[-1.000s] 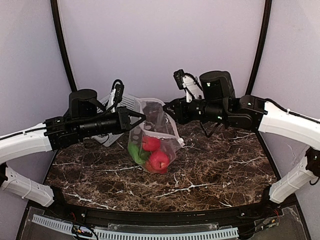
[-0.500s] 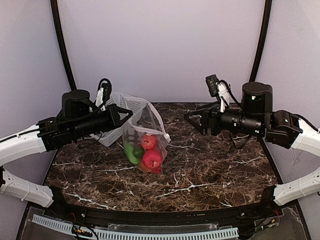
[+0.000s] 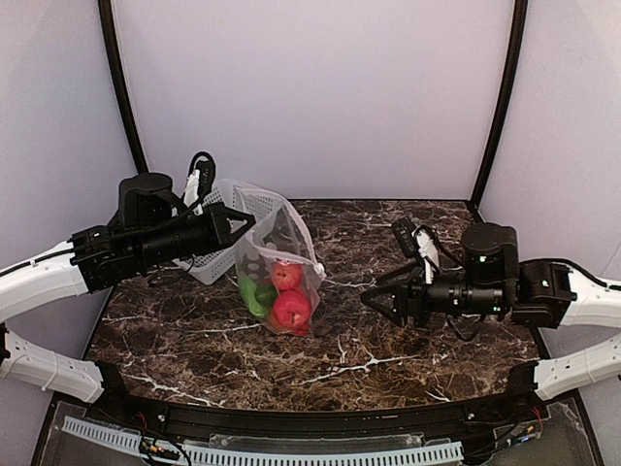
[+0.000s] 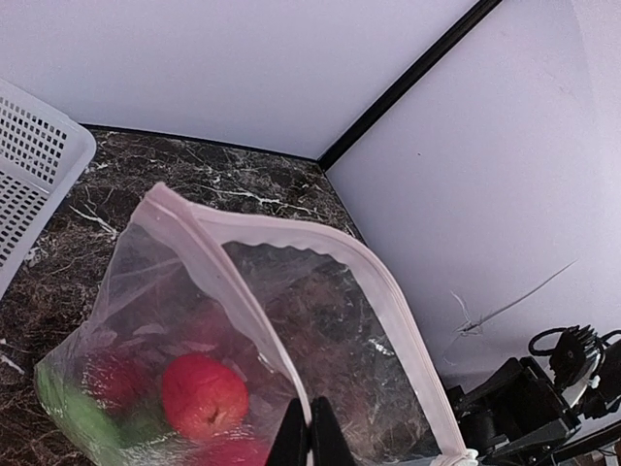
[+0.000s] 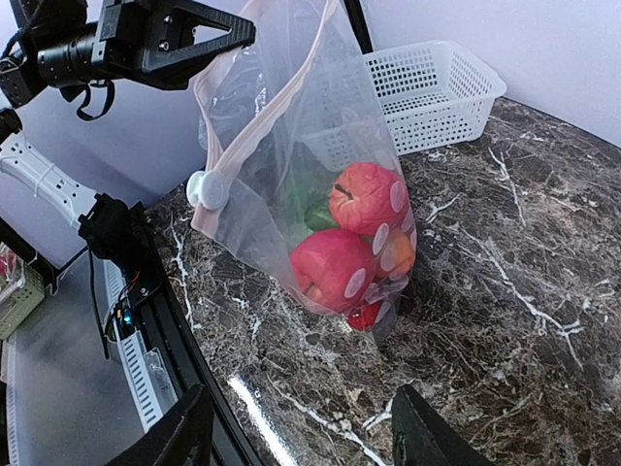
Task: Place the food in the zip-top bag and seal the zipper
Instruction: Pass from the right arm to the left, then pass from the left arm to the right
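Note:
The zip-top bag (image 3: 275, 254) hangs upright from my left gripper (image 3: 250, 221), its bottom clear of the marble. The left gripper (image 4: 310, 434) is shut on the near side of the bag's pinkish zipper (image 4: 390, 301). The bag's mouth gapes open. The white slider tab (image 5: 207, 189) sits at the zipper's end toward the right arm. The food lies in the bag's bottom: red round pieces (image 3: 291, 309), a green piece (image 3: 252, 291) and an orange one (image 5: 400, 254). My right gripper (image 3: 374, 296) is open and empty, high over the table, well right of the bag (image 5: 291, 146).
The white lattice basket (image 3: 250, 200) stands behind the bag at the back left; it also shows in the right wrist view (image 5: 432, 92) and the left wrist view (image 4: 29, 175). The table's black front rail (image 3: 310, 417) runs along the near edge.
My right gripper has let go of the bag's edge, pulled back to the right and come down a little. My left gripper has carried the bag slightly left; it now hangs from it alone.

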`<state>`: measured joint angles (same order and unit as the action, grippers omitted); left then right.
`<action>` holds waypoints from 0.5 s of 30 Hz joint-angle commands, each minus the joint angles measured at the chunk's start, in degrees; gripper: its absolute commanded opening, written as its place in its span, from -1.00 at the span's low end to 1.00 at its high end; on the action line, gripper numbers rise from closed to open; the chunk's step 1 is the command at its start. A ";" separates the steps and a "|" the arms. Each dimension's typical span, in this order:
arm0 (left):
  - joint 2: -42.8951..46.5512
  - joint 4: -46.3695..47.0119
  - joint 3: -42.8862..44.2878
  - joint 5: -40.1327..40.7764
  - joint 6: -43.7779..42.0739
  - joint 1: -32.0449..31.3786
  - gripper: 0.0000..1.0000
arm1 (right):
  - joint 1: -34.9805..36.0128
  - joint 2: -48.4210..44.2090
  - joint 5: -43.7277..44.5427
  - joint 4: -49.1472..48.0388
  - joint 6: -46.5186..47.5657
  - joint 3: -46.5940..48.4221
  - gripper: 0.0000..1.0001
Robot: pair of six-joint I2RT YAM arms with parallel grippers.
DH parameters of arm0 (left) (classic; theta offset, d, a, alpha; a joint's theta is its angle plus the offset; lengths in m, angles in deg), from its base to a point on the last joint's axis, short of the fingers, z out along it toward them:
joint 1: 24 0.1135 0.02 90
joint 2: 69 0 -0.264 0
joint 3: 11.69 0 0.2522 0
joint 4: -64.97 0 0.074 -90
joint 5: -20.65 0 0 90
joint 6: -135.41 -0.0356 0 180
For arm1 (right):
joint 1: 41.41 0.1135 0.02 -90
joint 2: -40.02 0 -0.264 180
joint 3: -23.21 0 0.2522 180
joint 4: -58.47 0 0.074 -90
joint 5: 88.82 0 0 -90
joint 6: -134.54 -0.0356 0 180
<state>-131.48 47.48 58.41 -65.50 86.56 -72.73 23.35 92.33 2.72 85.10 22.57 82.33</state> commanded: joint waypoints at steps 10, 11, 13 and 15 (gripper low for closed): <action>0.70 -1.67 2.18 -1.15 -0.28 0.37 -0.99 | 7.52 13.06 3.05 -12.40 7.97 7.01 -0.29; 0.69 -1.64 2.19 -1.18 -0.28 0.32 -0.99 | 7.93 13.58 3.82 -12.57 8.33 7.36 -0.31; 0.74 -1.68 2.20 -1.29 -0.28 0.30 -0.99 | 8.58 14.30 5.86 -14.20 8.84 7.80 -0.36; 0.77 -1.72 2.20 -1.31 -0.20 0.30 -0.99 | 8.79 14.85 7.31 -14.93 9.24 8.11 -0.41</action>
<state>-131.50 46.30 59.04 -66.07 86.58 -72.69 31.08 106.38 6.02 75.35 29.84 88.19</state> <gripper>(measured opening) 0.009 0.313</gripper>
